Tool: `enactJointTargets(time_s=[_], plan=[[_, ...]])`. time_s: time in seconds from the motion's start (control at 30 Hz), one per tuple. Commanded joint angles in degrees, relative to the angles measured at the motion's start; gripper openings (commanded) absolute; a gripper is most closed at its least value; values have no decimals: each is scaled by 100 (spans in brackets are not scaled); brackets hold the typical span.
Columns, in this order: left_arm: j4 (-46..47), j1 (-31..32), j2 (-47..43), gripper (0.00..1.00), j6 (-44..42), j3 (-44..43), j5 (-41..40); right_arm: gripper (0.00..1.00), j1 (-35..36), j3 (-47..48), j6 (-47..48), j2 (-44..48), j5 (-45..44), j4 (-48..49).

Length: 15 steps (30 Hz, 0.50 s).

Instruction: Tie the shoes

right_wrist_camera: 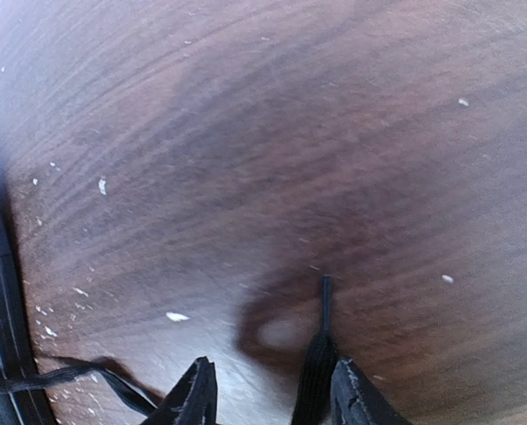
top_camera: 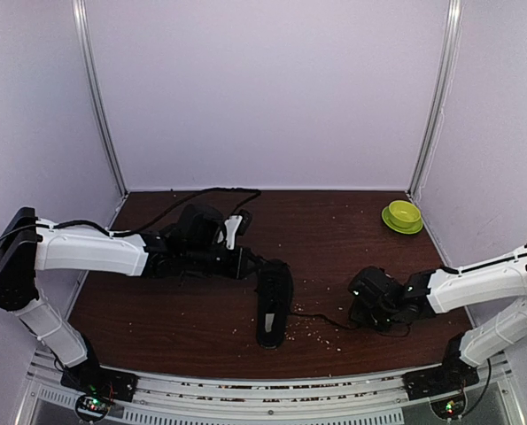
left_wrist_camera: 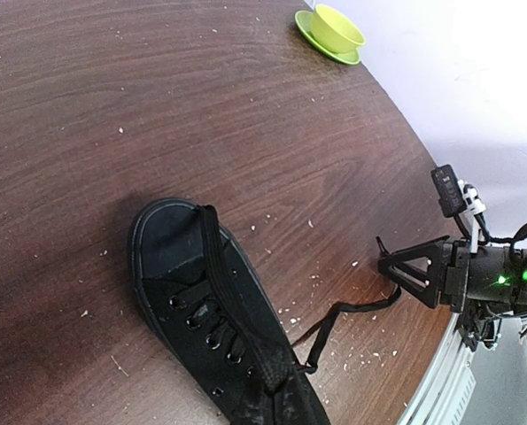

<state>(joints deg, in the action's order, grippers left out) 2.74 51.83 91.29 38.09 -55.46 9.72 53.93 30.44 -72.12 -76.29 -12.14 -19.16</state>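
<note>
The black shoe (top_camera: 274, 314) lies on the brown table with its toe toward the back edge; the left wrist view shows its laced upper (left_wrist_camera: 210, 310). One loose lace (left_wrist_camera: 352, 310) trails right across the table to my right gripper (right_wrist_camera: 272, 376), seen from outside in the left wrist view (left_wrist_camera: 389, 266). Its jaws stand apart with the lace end (right_wrist_camera: 321, 345) between them, close against the right finger (right_wrist_camera: 352, 394). My left gripper (top_camera: 265, 273) hangs over the shoe's far end. Its fingers are hidden in its own view.
A green bowl on a saucer (top_camera: 403, 215) stands at the back right corner, also in the left wrist view (left_wrist_camera: 334, 31). Pale crumbs (top_camera: 312, 329) are scattered around the shoe. A black cable (top_camera: 210, 190) loops above my left arm.
</note>
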Motion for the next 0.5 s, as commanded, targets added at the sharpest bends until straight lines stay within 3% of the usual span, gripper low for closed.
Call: enactJointTargets(time_s=[0.0, 0.47], plan=[[64, -32, -113, 0, 58, -55, 33, 43, 39, 309, 144, -483, -15, 39], [156, -33, -208, 0, 67, 66, 41, 42, 505, 603, 61, -460, -584, -1207]])
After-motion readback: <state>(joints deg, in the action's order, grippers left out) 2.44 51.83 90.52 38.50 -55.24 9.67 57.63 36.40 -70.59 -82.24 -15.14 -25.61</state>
